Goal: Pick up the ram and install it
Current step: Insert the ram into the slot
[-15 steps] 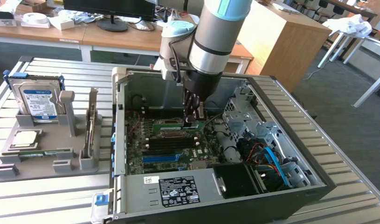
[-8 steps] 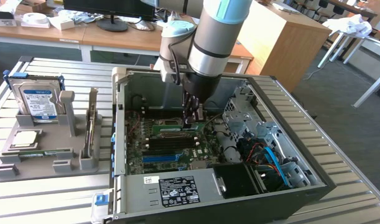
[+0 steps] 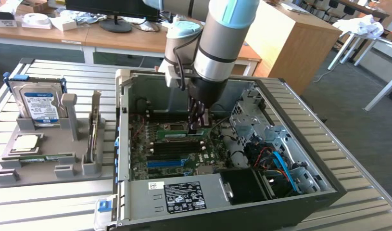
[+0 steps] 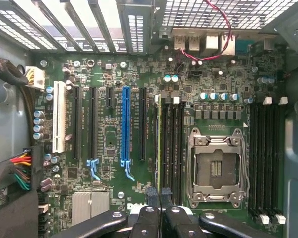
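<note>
We are looking at the ram (image 4: 159, 144) edge-on: a thin green stick standing on its long edge along the outermost of the black memory slots (image 4: 175, 148) on the motherboard (image 4: 109, 144). We cannot tell whether it is seated. The gripper (image 4: 161, 210) is pinching it near one end, fingers almost together. The processor socket (image 4: 216, 166) is lying just beside these slots, with the long card slots (image 4: 125, 126) on the other side. In the exterior view the arm is hanging inside the open computer case (image 3: 122, 144), whose side walls are standing well apart from the gripper.
</note>
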Controlling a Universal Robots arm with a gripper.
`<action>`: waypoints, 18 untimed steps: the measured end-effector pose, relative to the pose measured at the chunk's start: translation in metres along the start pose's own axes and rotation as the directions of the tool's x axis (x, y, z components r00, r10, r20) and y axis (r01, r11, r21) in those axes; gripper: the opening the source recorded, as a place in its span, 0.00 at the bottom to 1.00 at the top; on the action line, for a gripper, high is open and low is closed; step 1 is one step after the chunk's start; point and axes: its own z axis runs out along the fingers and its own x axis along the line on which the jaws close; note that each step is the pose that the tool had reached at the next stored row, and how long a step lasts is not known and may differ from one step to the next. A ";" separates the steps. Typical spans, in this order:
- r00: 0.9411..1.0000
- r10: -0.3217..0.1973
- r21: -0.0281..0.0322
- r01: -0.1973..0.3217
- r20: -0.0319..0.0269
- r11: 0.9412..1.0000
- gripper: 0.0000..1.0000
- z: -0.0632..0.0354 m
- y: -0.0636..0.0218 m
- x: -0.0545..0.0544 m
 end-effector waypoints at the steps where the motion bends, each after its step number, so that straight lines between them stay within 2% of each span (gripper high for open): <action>1: 1.000 0.000 0.000 0.000 0.000 1.000 0.11 0.0007 0.0000 0.000; 18: 1.000 0.000 0.000 0.000 0.000 1.000 0.11 0.0125 0.0000 0.000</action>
